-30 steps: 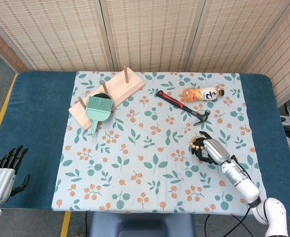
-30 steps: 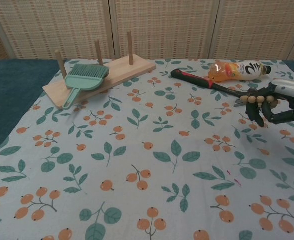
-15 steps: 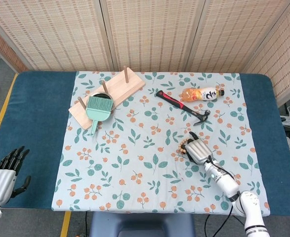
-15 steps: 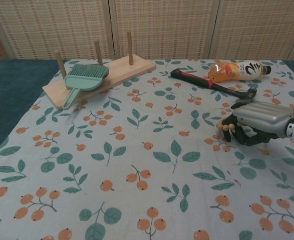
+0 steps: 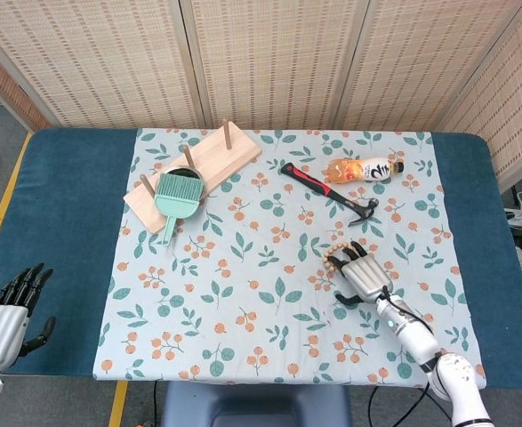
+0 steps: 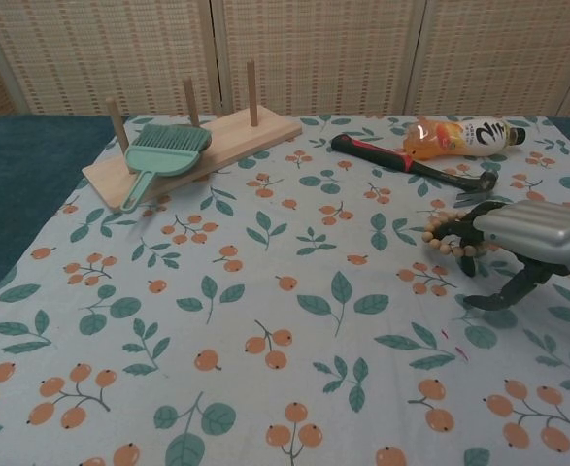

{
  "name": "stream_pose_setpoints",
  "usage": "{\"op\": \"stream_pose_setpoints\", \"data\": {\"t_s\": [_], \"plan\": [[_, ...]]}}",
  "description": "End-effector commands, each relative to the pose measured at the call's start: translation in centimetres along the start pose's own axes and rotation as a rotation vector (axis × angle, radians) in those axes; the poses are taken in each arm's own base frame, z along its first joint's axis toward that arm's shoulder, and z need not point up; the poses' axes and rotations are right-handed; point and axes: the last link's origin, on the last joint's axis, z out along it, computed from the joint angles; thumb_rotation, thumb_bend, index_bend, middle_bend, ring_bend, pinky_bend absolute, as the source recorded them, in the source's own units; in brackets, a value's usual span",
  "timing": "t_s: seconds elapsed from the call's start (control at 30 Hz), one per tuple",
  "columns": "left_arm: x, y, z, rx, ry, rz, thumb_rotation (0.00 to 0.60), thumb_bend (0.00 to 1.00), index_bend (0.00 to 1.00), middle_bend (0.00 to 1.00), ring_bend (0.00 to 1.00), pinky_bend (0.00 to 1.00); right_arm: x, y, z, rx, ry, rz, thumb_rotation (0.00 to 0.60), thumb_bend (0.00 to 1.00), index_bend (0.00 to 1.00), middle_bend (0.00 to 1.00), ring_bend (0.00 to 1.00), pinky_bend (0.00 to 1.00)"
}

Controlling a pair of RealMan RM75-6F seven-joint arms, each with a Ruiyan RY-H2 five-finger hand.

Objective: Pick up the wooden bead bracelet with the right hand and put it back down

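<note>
In the head view, the wooden bead bracelet (image 5: 333,260) is seen at the near right part of the flowered tablecloth (image 5: 243,294), just at the fingertips of the right hand (image 5: 359,276). The fingers are spread apart and stretched toward the far side, the thumb is set out to the left, and the beads are looped around the ends of the fingers. Whether the loop rests on the cloth or is carried a little above it cannot be told from this view. The put-down step is judged to be in hand, since the fingers are opened and no grip is closed on the beads. The left hand (image 5: 8,313) is held over the near left corner of the table, with the fingers apart and nothing in it, probably because it has no part in the task.

In the chest view, the bracelet (image 6: 447,236) is shown as a ring of small round beads of pale, matt wood, hanging from the dark fingers of the right hand (image 6: 522,240), whose back is of ribbed silver metal. Far behind it, a hammer (image 6: 409,165) with a red and black handle and an orange drink bottle (image 6: 456,136) are lying flat. At the far left, a mint green brush (image 6: 160,152) is leaned on a light wooden peg board (image 6: 192,141).
</note>
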Motion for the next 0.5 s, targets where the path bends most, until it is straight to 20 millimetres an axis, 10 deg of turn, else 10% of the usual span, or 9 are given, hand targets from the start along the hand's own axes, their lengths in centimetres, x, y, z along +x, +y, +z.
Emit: {"op": "stream_pose_setpoints", "data": {"t_s": [0.03,0.5], "plan": [[0.0,0.0,0.0,0.001,-0.001,0.0,0.6,0.46,0.0,0.0,0.0,0.18,0.2,0.4,-1.3,-0.012,-0.024,0.017,0.396,0.21,0.0,0.12,0.0,0.0],[-0.2,0.1,0.1,0.0,-0.008,-0.001,0.6,0.46,0.0,0.0,0.0,0.18,1.2,1.7,-1.9,-0.005,-0.088,0.226,0.426,0.21,0.0,0.05,0.0,0.0]]}}
